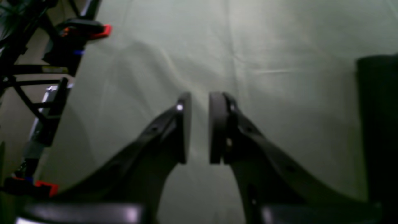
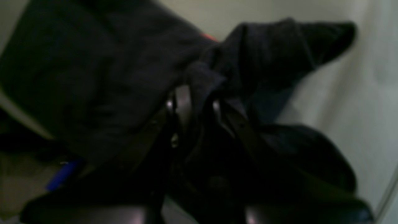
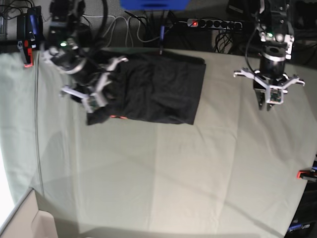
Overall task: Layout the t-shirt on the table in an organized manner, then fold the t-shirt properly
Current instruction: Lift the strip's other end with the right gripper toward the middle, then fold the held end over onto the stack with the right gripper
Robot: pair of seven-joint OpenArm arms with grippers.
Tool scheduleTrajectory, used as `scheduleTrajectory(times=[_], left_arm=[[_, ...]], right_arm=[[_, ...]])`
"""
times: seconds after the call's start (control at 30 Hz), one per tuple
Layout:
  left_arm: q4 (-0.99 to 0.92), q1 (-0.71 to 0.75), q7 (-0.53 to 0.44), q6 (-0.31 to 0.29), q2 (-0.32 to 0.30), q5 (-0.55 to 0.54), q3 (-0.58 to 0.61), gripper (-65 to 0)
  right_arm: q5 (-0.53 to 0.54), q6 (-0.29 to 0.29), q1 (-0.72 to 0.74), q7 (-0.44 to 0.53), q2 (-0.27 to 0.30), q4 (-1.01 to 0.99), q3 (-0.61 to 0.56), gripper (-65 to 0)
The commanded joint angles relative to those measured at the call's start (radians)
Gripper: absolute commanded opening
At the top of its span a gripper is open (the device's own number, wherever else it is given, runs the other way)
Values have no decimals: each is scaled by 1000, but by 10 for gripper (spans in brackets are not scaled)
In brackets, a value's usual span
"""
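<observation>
**A:** While the table [image 3: 163,168] takes up nearly the whole base view in pale grey-green cloth with faint creases, where does the t-shirt [image 3: 153,87] sit?

**B:** Near the table's far edge, toward that view's left. It is dark charcoal, folded into a rough rectangle, with a small red-orange fleck showing at its near edge. One corner is bunched and lifted.

**A:** Lifted by which claw?

**B:** The right gripper [image 3: 94,99]. In the right wrist view its jaws are pinched onto a twisted wad of the dark cloth, and the rest of the shirt spreads away beyond the fingers [image 2: 182,105].

**A:** And the other claw?

**B:** The left gripper [image 3: 269,101] hangs over bare table well apart from the shirt, on the base view's right. Its jaws stand a narrow gap apart with nothing between them, and only the pale cloth shows through the gap.

**A:** Anything else around?

**B:** A power strip [image 3: 215,23] and cables [image 3: 133,27] lie beyond the far edge. Red-orange clamps [image 1: 101,31] grip the table edges. Only the shirt lies on the table between the two grippers.
</observation>
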Motion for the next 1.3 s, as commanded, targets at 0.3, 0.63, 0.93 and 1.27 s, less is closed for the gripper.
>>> scheduleTrajectory(times=[0.3, 0.63, 0.93, 1.27], left_arm=[[36, 8, -28, 7, 64, 0, -99, -551], [74, 11, -23, 7, 78, 0, -108, -551], [80, 11, -21, 5, 90, 0, -191, -550], [80, 4, -21, 5, 90, 0, -206, -550]], right_arm=[[21, 7, 72, 22, -1, -37, -162, -650], [21, 7, 158, 22, -3, -138, -277, -650], [21, 7, 193, 26, -4, -198, -339, -650], [23, 7, 230, 22, -6, -256, -340, -650]])
